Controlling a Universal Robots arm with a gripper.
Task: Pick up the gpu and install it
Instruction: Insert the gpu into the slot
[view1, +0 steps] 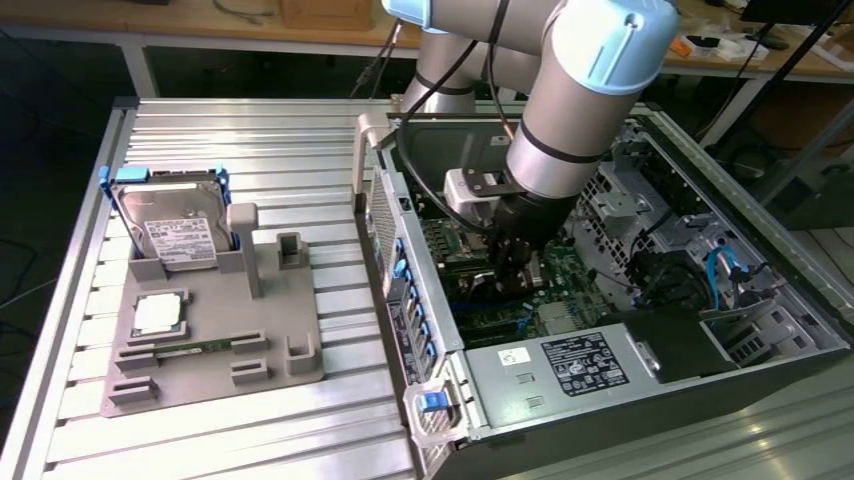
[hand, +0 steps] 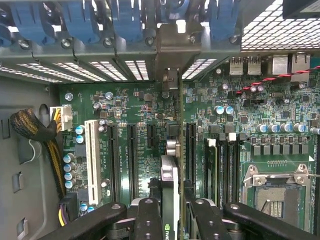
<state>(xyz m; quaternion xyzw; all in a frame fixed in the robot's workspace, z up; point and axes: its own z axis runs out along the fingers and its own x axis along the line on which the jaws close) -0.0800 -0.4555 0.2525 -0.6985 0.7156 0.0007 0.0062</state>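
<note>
Jaws are pinching the gpu (hand: 170, 185) from both flat sides, holding it on edge inside the open computer case (view1: 441, 425). In the wrist view the card is hanging over the green motherboard (hand: 135, 100), running lengthwise just beside a long black slot (hand: 190, 150); whether it is touching the board cannot be told. A row of blue clips (hand: 80, 20) is lining the case wall beyond it. In the exterior view the arm (view1: 574, 110) is reaching down into the case, above the power supply (view1: 561, 365). On the exterior view's left, a grey holder (view1: 267, 330) is sitting on the counter (view1: 267, 430), carrying the hard drive (view1: 174, 225) upright and a memory stick (view1: 200, 347) standing on its long edge.
</note>
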